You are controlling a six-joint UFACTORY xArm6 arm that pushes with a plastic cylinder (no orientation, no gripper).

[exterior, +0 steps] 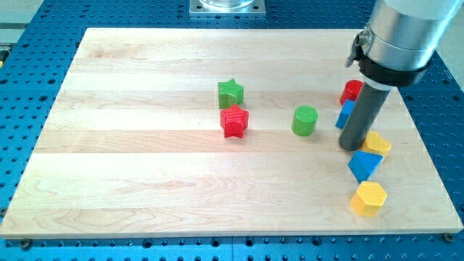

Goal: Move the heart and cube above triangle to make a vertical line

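The dark rod comes down at the view's right, and my tip [353, 148] rests on the board. A blue triangle [364, 165] lies just below and right of the tip. A yellow block [378, 143], heart-like in shape, sits touching the rod's right side, directly above the triangle. A blue cube [345, 114] is partly hidden behind the rod's left edge, above the tip. A red block [352, 90], its shape unclear, peeks out above the cube.
A yellow hexagon [368, 198] lies below the triangle near the board's bottom right. A green cylinder [305, 120] stands left of the rod. A green star [230, 93] and a red star [234, 121] sit together at mid-board.
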